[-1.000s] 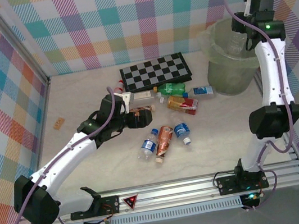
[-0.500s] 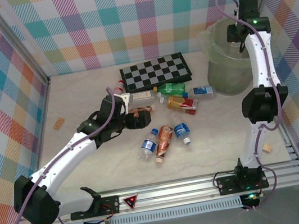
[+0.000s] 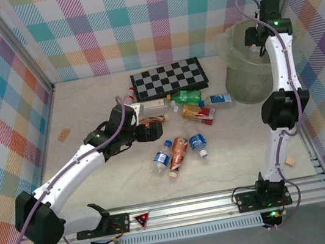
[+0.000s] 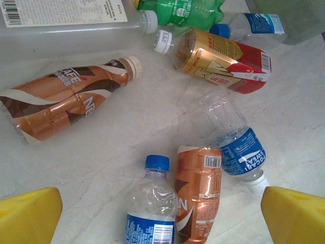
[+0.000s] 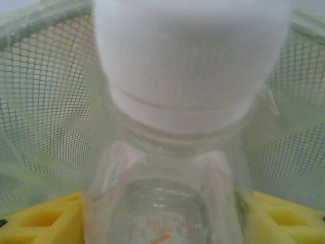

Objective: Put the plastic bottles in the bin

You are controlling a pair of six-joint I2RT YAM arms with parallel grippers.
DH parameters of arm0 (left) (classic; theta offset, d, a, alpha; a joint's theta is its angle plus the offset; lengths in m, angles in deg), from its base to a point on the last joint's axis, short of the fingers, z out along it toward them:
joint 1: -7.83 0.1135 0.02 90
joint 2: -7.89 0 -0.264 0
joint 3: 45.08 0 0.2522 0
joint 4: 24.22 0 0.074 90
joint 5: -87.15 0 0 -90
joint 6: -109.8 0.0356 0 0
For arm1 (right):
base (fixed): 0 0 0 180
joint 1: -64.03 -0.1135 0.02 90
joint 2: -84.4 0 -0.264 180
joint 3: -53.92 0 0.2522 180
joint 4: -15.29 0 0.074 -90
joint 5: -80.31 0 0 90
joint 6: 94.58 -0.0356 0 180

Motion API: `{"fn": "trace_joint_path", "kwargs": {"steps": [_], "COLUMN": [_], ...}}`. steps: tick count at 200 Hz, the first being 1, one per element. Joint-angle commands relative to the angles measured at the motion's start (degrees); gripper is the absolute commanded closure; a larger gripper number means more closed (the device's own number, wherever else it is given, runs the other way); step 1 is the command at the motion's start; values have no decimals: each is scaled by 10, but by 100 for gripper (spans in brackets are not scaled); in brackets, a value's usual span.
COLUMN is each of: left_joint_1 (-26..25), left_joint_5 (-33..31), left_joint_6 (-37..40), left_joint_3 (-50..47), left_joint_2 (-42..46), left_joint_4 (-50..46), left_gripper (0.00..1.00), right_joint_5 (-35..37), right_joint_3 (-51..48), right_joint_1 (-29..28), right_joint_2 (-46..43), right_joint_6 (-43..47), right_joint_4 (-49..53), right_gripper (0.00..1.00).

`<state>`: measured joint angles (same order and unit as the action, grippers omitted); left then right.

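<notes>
Clear white-capped plastic bottle (image 5: 190, 76) between right jaws over round grey-green bag-lined bin (image 3: 248, 83) | clamped or freed: can't tell | step: drop-off | left jaws wide apart above loose plastic bottles (image 4: 66, 101) on pale table (image 3: 240, 140) | next: confirm release, then grab another.

The left gripper's yellow fingertips (image 4: 28, 213) stand wide apart, with a blue-capped clear bottle (image 4: 152, 203) and a crumpled copper bottle (image 4: 199, 190) lying side by side between them. Farther off lie a brown coffee bottle (image 4: 66, 99) on the left and a gold-and-red bottle (image 4: 223, 61) on the right, with a green bottle (image 4: 183, 10) beyond them.
</notes>
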<state>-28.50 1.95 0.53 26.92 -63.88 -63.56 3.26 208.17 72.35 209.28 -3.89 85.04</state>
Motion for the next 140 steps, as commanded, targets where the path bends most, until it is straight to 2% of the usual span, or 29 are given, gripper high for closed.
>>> {"fn": "trace_joint_path", "kwargs": {"steps": [1, 119, 140], "left_joint_1": [-3, 6, 18], "left_joint_5": [-8, -28, -30], "left_joint_6": [-10, -19, -14], "left_joint_3": [1, 2, 6], "left_joint_2": [3, 3, 0], "left_joint_4": [-9, -19, -23], "left_gripper": [0, 0, 0], "right_joint_5": [-15, -60, -72], "right_joint_3": [4, 68, 66], "right_joint_1": [6, 11, 11], "right_joint_2": [28, -36, -62], "right_joint_6": [-12, -24, -28], "right_joint_4": [47, 78, 82], "right_gripper": [27, 0, 1]}}
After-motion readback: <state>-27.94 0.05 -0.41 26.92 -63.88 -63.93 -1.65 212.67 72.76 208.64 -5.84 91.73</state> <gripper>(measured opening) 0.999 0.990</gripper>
